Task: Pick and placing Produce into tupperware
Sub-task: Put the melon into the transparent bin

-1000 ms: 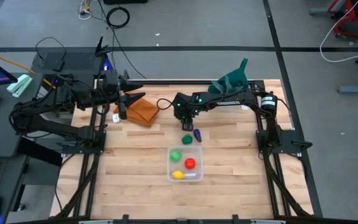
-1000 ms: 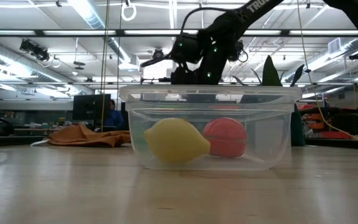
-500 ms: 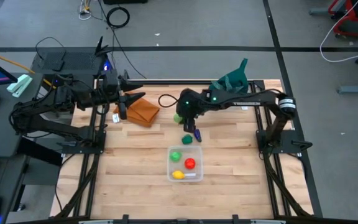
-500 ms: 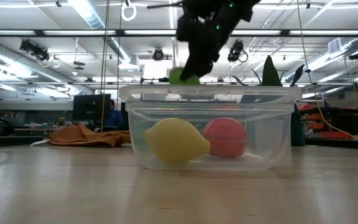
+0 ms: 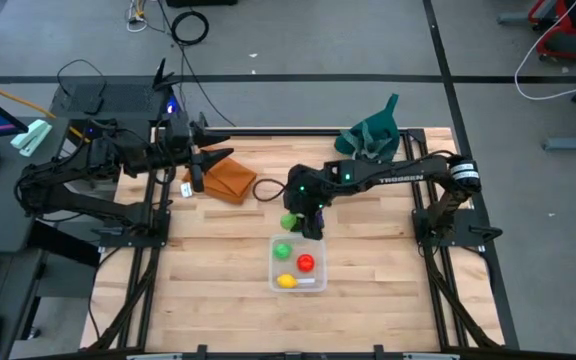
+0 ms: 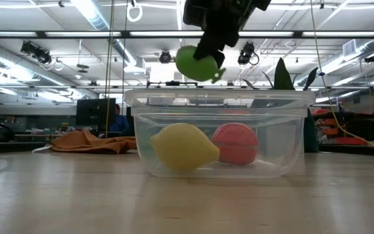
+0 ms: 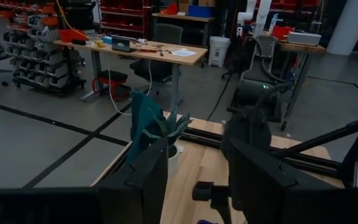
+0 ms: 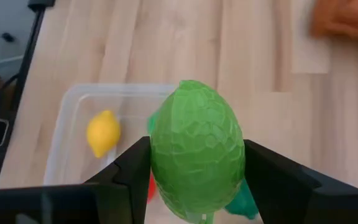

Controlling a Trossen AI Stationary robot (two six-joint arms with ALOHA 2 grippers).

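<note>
My right gripper [image 5: 302, 216] is shut on a light green produce piece [image 5: 289, 221], which hangs in the air [image 6: 197, 63] just beyond the far rim of the clear tub [image 5: 314, 284]. In the tub lie a yellow piece [image 5: 286, 281], a red piece [image 5: 306, 263] and a light green piece [image 5: 282, 250]. A dark green piece [image 8: 245, 200] peeks out below the held one. The purple piece is hidden under the arm. My left gripper [image 5: 204, 161] waits open at the table's far left. My right gripper pinches the light green piece across its wide middle [image 8: 196, 149], one finger [image 8: 128, 169] on each side. The fingers come from above, pointing down. The piece is lifted clear of the table and sits at the fingers' free ends [image 6: 208, 51], its stem end lowest.
An orange-brown cloth [image 5: 230, 180] lies at the far left near my left gripper. A dark green cloth [image 5: 368, 138] with a white cup [image 7: 173, 154] sits at the far right. Bare wood lies left, right and near of the tub [image 6: 216, 133].
My right gripper has risen from the far middle of the table with the light green piece in its fingers and carried it toward the near edge, up to the tub's far rim. The piece has been lifted clear of the table. The left arm has kept still.
</note>
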